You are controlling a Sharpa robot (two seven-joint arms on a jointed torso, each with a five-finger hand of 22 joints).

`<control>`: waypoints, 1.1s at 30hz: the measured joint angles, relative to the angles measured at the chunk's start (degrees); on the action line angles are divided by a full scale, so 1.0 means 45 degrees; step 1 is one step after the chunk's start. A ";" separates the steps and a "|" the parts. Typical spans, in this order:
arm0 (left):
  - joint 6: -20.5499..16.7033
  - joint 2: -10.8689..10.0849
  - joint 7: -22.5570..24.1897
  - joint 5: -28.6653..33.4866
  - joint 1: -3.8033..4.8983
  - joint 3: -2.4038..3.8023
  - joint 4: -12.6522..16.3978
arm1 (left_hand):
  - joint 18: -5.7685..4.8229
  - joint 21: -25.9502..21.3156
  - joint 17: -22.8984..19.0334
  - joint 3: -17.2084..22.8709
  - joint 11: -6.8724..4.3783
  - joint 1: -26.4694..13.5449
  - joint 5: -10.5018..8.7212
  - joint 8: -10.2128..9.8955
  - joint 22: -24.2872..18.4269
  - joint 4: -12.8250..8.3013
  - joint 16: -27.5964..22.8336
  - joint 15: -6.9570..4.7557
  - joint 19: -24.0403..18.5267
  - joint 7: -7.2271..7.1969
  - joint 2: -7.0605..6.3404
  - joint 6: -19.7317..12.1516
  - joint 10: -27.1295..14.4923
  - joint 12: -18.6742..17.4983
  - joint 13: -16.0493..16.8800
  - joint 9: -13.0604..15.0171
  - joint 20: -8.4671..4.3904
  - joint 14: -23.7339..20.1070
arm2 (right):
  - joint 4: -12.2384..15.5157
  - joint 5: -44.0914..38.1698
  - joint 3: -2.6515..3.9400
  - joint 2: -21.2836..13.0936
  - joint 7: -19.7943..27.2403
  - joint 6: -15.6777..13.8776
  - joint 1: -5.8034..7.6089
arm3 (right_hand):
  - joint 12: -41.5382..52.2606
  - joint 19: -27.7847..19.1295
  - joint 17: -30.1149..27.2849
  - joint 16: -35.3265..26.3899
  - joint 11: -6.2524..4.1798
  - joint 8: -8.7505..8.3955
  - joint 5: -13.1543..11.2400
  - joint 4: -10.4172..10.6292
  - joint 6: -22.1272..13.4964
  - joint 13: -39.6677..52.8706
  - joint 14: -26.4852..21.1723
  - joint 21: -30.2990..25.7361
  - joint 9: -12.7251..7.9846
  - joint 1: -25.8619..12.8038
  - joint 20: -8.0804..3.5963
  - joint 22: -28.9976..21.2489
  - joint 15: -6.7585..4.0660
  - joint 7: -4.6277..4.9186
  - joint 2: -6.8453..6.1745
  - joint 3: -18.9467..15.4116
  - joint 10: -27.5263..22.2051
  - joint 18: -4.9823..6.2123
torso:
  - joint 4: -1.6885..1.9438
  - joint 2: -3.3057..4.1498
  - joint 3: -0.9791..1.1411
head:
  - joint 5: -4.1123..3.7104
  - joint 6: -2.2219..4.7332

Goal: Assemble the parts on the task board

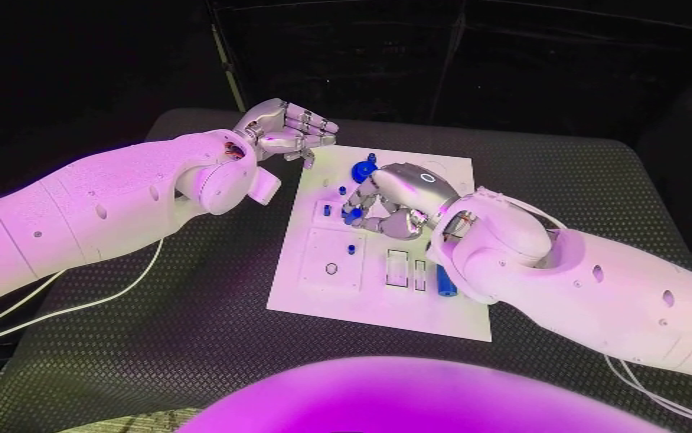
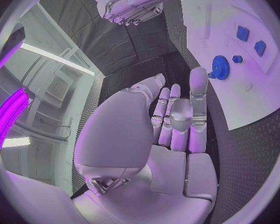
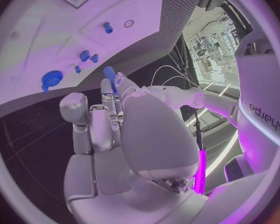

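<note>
In the head view the white board [image 1: 378, 283] lies in the middle of the frame on the black table [image 1: 173, 353]. The right hand [image 1: 397, 201] hovers over the board's upper half with fingers curled downward; the right wrist view shows a small blue peg [image 3: 109, 73] pinched at its fingertips. A blue gear [image 1: 364, 166] sits near the board's upper edge, just left of that hand, and another blue piece [image 1: 447, 285] lies at the board's right side beside the right forearm. The left hand [image 1: 286, 131] hangs off the board's upper left corner, fingers curled in and holding nothing.
</note>
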 measured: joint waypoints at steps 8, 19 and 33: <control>0.0002 0.0065 0.0000 0.0000 0.0000 0.0000 -0.0031 | 0.0000 0.0000 0.0000 -0.0035 -0.0034 0.0000 0.0000 0.0000 -0.0017 -0.0036 0.0000 0.0000 0.0000 0.0000 0.0000 0.0000 -0.0034 0.0000 0.0000 0.0000 0.0000 0.0000 | -0.0521 0.0146 -0.0740 0.0684 0.0470 0.0240 -0.0024 | -0.0107 0.0000 -0.0015 0.0000 0.0001 0.0026 0.0104 -0.0025 -0.0023 -0.0001 0.0000 0.0000 -0.0002 -0.0020 0.0000 -0.0040 0.0001 0.0021 -0.0021 0.0167 -0.0001 0.0000 | -0.0034 0.0009 0.0005 | 0.0405 0.0000; 0.0014 0.0119 -0.0001 0.0001 0.0000 0.0000 -0.0052 | 0.0001 0.0000 -0.0001 -0.0036 -0.0046 0.0000 0.0000 0.0000 -0.0020 -0.0036 0.0000 0.0000 0.0000 0.0000 0.0000 0.0000 -0.0046 0.0000 0.0001 0.0000 0.0000 0.0000 | -0.1299 0.0315 -0.1036 0.1227 0.0886 0.0799 -0.0028 | -0.0149 0.0000 -0.0015 0.0000 0.0001 0.0022 0.0105 -0.0089 -0.0062 -0.0001 0.0000 0.0000 -0.0024 -0.0052 0.0001 -0.0060 0.0001 0.0027 -0.0055 0.0232 -0.0001 0.0000 | -0.0033 0.0002 0.0010 | 0.0532 0.0000; 0.0032 0.0144 -0.0001 0.0001 0.0002 0.0000 -0.0066 | -0.0001 0.0000 -0.0002 -0.0035 -0.0046 0.0000 0.0000 0.0000 -0.0019 -0.0036 0.0000 0.0000 0.0000 0.0000 0.0000 0.0000 -0.0046 0.0000 0.0001 0.0000 0.0000 0.0000 | -0.1682 0.0315 -0.1307 0.1516 0.1085 0.1495 -0.0038 | -0.0149 -0.0001 -0.0028 0.0000 0.0002 -0.0028 0.0104 -0.0091 -0.0115 -0.0002 0.0000 0.0000 -0.0050 -0.0051 0.0001 -0.0088 0.0001 0.0032 -0.0056 0.0231 -0.0002 0.0000 | -0.0033 0.0002 0.0007 | 0.0697 0.0001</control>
